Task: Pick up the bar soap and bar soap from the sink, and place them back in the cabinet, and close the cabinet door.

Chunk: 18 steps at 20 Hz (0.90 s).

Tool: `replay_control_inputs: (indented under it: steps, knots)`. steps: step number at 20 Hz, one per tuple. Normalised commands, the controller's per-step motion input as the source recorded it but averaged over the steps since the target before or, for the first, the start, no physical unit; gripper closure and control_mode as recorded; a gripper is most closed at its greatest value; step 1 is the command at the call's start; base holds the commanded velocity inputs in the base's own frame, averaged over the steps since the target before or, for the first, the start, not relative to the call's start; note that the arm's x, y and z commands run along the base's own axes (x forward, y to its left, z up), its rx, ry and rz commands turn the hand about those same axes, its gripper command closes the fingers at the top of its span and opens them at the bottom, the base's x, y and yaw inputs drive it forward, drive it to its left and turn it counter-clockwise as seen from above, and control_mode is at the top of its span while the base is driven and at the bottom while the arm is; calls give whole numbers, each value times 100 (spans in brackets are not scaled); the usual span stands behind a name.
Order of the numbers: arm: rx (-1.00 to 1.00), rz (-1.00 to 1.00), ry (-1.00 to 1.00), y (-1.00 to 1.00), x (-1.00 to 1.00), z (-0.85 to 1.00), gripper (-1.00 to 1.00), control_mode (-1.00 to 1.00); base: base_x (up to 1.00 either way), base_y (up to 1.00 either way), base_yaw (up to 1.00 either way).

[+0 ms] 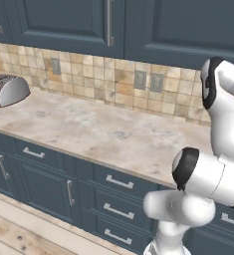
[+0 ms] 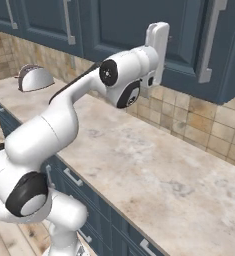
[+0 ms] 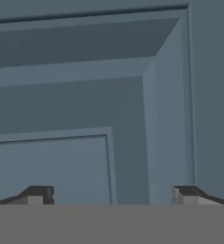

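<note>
Cabinet (image 2: 139, 30) sits above the counter: dark blue-grey framed panel doors, vertical silver bar handles (image 2: 210, 40). Gripper (image 3: 112, 194) is raised right up to a door (image 3: 85, 105), the framed panel corner close ahead; fingertips (image 3: 37, 194) set wide apart, nothing between them. Doors look flush. Counter (image 1: 98, 132) is beige marbled stone, bare near the arm, with a silver toaster (image 1: 8, 90) at the far left. Tan tile backsplash (image 1: 118, 79) with grey outlets (image 1: 157, 82). Blue drawers (image 1: 116, 196) below, wood floor (image 1: 14, 234).
</note>
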Motion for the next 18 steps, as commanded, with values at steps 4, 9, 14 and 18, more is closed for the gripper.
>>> replay_control_inputs:
  steps: [4, 9, 14, 18]
  knots:
    - [0, 0, 0, -13, 34, 0, -100, -100, 0, 0, 0]
    - [0, 0, 0, -12, 32, 0, -100, -100, 0, 0, 0]
    - [0, 0, 0, -12, 30, 0, -100, -100, 0, 0, 0]
    - [0, 0, 0, -11, 27, 0, -100, -100, 0, 0, 0]
